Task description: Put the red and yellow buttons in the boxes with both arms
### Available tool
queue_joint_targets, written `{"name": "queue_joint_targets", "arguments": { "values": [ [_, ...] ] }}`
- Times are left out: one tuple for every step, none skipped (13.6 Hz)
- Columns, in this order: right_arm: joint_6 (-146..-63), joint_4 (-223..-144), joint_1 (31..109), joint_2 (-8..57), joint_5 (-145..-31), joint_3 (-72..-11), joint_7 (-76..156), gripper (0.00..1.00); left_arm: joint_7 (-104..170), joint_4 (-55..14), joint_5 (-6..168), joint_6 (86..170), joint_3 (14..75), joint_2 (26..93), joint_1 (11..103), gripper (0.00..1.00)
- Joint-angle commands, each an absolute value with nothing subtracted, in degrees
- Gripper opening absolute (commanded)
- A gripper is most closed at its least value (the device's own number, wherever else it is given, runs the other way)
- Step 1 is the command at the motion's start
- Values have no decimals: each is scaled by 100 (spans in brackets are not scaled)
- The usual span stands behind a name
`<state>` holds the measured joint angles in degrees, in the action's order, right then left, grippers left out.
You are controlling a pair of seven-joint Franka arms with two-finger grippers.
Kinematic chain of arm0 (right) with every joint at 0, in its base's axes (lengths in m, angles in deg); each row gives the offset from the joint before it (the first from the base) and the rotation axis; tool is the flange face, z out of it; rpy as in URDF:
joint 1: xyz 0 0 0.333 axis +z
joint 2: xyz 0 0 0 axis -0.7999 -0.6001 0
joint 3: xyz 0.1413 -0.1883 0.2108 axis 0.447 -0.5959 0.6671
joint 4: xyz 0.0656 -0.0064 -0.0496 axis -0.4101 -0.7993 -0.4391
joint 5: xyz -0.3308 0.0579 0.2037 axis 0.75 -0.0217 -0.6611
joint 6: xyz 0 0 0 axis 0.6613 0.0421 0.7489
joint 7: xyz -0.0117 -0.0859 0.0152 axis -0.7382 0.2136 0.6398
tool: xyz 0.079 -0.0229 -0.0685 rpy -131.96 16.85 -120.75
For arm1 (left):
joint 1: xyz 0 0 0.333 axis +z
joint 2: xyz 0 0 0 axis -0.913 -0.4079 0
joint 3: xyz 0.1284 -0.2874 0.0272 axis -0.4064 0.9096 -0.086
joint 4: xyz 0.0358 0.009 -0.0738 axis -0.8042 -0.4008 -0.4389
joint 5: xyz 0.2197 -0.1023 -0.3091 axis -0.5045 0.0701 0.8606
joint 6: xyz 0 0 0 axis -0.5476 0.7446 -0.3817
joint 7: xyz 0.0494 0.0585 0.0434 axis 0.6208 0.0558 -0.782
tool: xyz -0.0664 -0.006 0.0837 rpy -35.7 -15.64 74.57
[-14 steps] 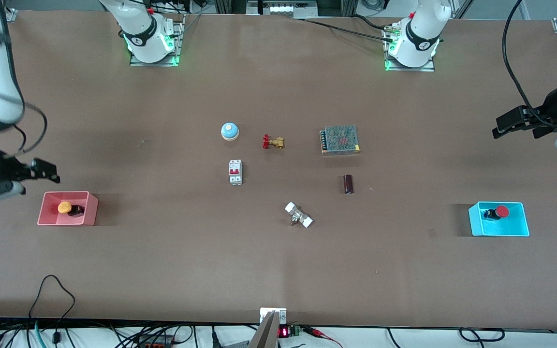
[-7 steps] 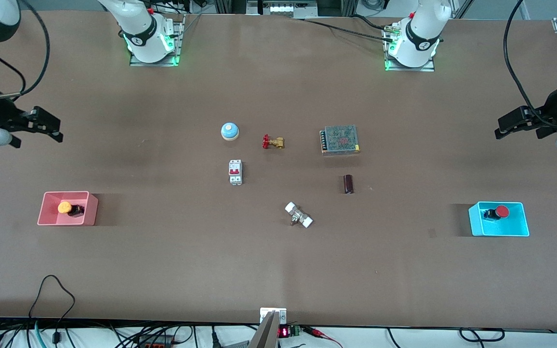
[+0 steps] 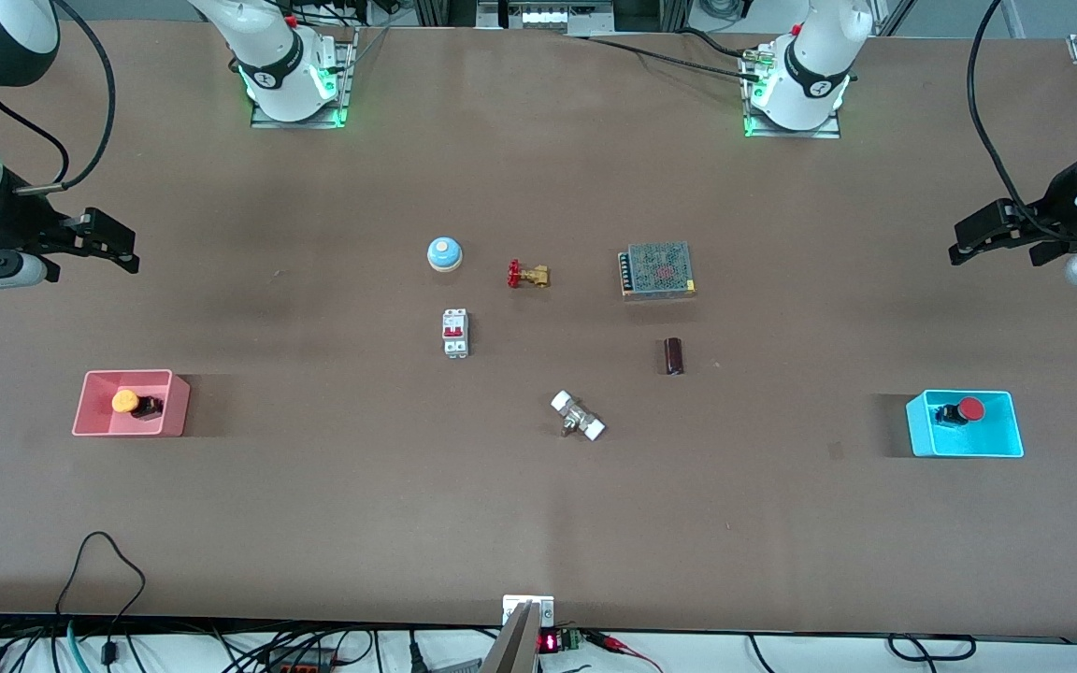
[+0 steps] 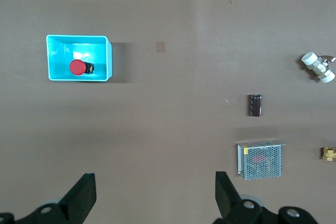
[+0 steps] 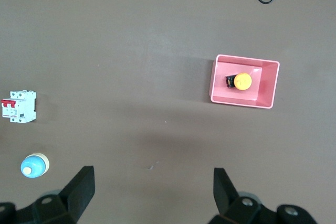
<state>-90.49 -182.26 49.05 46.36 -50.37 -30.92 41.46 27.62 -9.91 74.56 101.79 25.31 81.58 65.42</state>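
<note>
The orange-yellow button (image 3: 125, 402) lies in the pink box (image 3: 174, 408) toward the right arm's end of the table; both show in the right wrist view, button (image 5: 242, 81) in box (image 5: 219, 80). The red button (image 3: 969, 408) lies in the cyan box (image 3: 922, 428) toward the left arm's end; in the left wrist view the button (image 4: 77, 67) sits in the box (image 4: 104, 59). My right gripper (image 3: 113, 249) is open and empty, high over bare table (image 5: 154, 184). My left gripper (image 3: 973, 239) is open and empty, high over bare table (image 4: 156, 188).
In the table's middle lie a blue dome bell (image 3: 444, 253), a brass valve with red handle (image 3: 527, 274), a white circuit breaker (image 3: 455, 333), a metal mesh power supply (image 3: 657, 270), a dark cylinder (image 3: 674, 355) and a white-ended fitting (image 3: 578, 416). Cables hang at the near edge.
My right gripper rose away from the pink box and moved toward the arms' bases, then slightly toward the table's middle. My left gripper shifted a little. Both buttons stayed in their boxes.
</note>
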Motion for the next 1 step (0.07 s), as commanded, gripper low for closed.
{"name": "queue_joint_targets", "arguments": {
  "values": [
    [-8901, -18188, 4978, 4675, -4979, -3137, 4005, 100, 2819, -1035, 7347, 10082, 2561, 8260, 6558, 100]
  ]
}}
